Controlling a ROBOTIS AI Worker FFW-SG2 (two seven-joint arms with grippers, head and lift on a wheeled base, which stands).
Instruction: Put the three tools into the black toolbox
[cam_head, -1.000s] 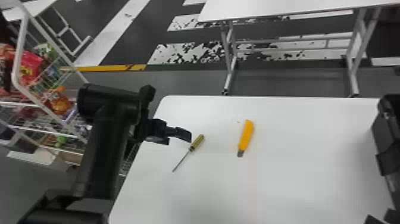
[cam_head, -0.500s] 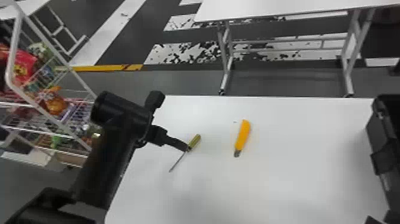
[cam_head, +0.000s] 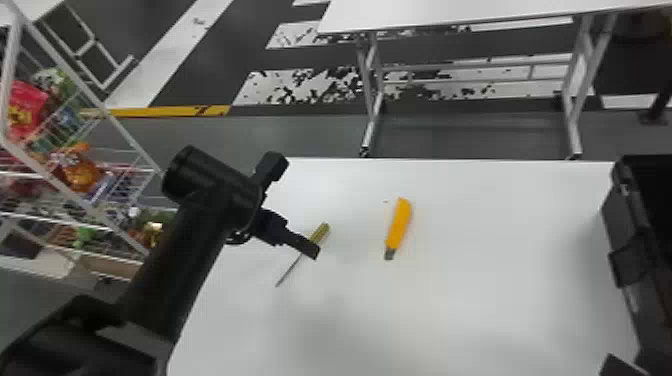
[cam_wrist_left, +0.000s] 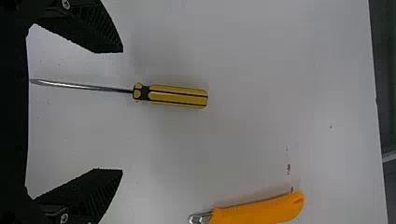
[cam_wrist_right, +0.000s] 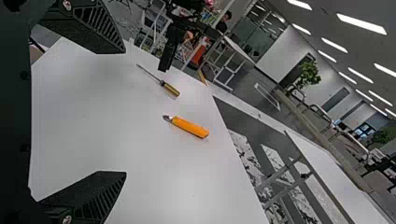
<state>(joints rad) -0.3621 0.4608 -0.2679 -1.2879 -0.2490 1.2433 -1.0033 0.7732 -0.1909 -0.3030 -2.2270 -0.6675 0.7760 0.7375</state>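
The left hand (cam_head: 304, 245), spread open, is over the screwdriver (cam_wrist_left: 180, 96); the orange knife (cam_head: 398, 225) lies beside it on the desk (cam_head: 450, 310), left of the black toolbox (cam_head: 619, 220). The right hand (cam_head: 620, 366) is released too.

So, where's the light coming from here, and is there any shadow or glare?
Right wrist view: ceiling lights glow as bright white strips; head view: soft grey shading on the white tabletop, with a paler patch towards the robot; left wrist view: faint, soft-edged shading around the screwdriver.
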